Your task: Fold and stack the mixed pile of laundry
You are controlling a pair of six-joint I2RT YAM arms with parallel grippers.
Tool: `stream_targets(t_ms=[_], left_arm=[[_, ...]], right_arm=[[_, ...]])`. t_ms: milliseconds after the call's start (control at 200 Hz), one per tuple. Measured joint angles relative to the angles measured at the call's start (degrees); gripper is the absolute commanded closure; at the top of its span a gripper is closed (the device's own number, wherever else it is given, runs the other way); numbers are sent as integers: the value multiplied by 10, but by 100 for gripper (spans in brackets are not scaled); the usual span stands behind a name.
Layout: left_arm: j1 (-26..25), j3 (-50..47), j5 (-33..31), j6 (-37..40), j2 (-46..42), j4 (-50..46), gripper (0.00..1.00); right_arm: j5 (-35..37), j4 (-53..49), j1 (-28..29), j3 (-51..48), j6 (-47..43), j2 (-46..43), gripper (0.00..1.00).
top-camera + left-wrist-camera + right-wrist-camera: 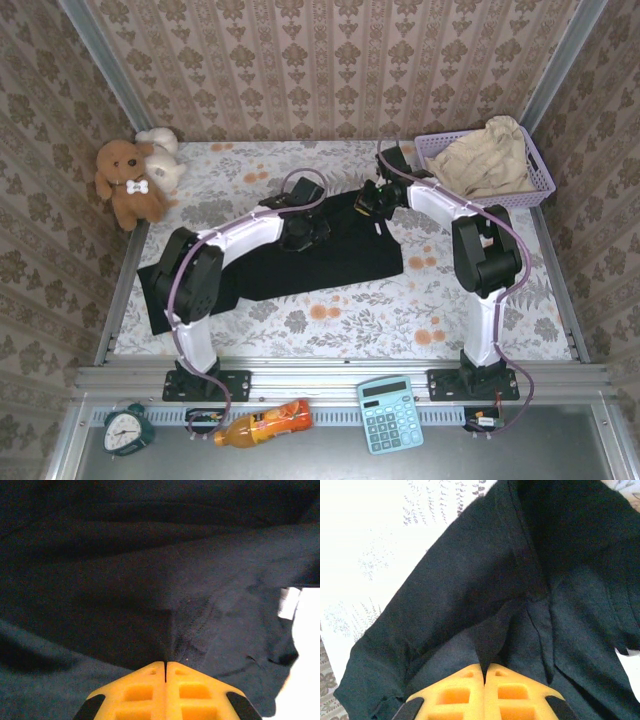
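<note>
A large black garment lies spread across the middle of the flowered table, reaching from the left edge to right of centre. My left gripper is down on its upper middle part. In the left wrist view its yellow fingers are shut, and a crease of the black cloth puckers into the tips. My right gripper sits at the garment's upper right corner. There the yellow fingers are shut on a raised fold of black cloth. A pale beige garment lies bunched in the basket.
A lavender mesh basket stands at the back right corner. A brown plush bear and a cream one sit at the back left. On the front ledge lie a clock, an orange bottle and a calculator.
</note>
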Motion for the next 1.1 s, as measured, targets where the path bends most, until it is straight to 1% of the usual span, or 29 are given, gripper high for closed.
stream_targets(t_ms=[95,230,290,350,380,400,420,435,475,490,510,520,530,535,540,545,555,575,590,705,770,825,845,895,945,995,1100], left_arm=[[0,-23,2,8,-48,-18,100],[0,-81,4,16,-121,-42,100],[0,-104,9,17,-139,-46,96],[-2,-120,16,17,-144,-49,89],[-3,-127,19,19,-144,-49,81],[-4,-130,20,18,-144,-50,75],[-5,-133,21,20,-144,-52,66],[-6,-135,23,18,-144,-54,63],[-9,-137,26,22,-144,-61,59],[-10,-138,26,22,-144,-63,55],[-12,-138,26,25,-144,-66,42],[-12,-138,26,24,-144,-67,30],[-12,-138,26,23,-144,-68,17],[-12,-138,26,23,-144,-68,8],[-12,-138,27,26,-144,-70,4],[-12,-138,27,28,-144,-71,2],[-12,-138,26,27,-145,-72,1],[-13,-138,25,27,-146,-76,0],[-13,-137,23,28,-147,-79,0],[-5,-130,5,41,-160,-120,0],[11,-117,-5,57,-169,-138,0],[32,-108,-14,78,-177,-143,1],[41,-106,-17,86,-179,-143,2],[71,-104,-21,110,-183,-141,9],[101,-106,-21,132,-182,-137,20],[134,-116,-21,154,-178,-121,32],[189,-150,-28,198,-150,-93,40]], right_arm=[[-1,-3,0,-35,0,-30,100],[-5,-13,0,-107,0,-101,100],[-12,-18,0,-141,1,-136,100],[-19,-20,3,-181,4,-172,100],[-24,-23,5,-200,5,-189,96],[-26,-23,7,-215,7,-200,90],[-28,-23,9,-231,9,-212,80],[-28,-24,10,-240,9,-219,75],[-33,-30,11,-266,15,-239,74],[-35,-30,12,-274,16,-245,73],[-37,-32,12,-285,18,-253,69],[-38,-33,12,-289,19,-256,66],[-39,-34,12,-294,19,-259,61],[-39,-34,12,-296,19,-261,58],[-39,-35,12,-299,20,-263,53],[-39,-36,12,-300,22,-265,49],[-39,-37,12,-304,21,-268,40],[-38,-42,12,-311,23,-275,25],[-38,-47,12,-314,19,-279,21],[-10,-84,7,-315,5,-305,19],[7,-96,0,-311,-6,-311,25],[12,-94,-2,-306,-12,-308,38],[13,-92,-3,-305,-14,-306,44],[17,-87,-2,-301,-13,-294,59],[19,-75,2,-296,-9,-273,67],[21,-59,5,-290,-4,-243,69],[28,-23,9,-282,15,-174,69]])
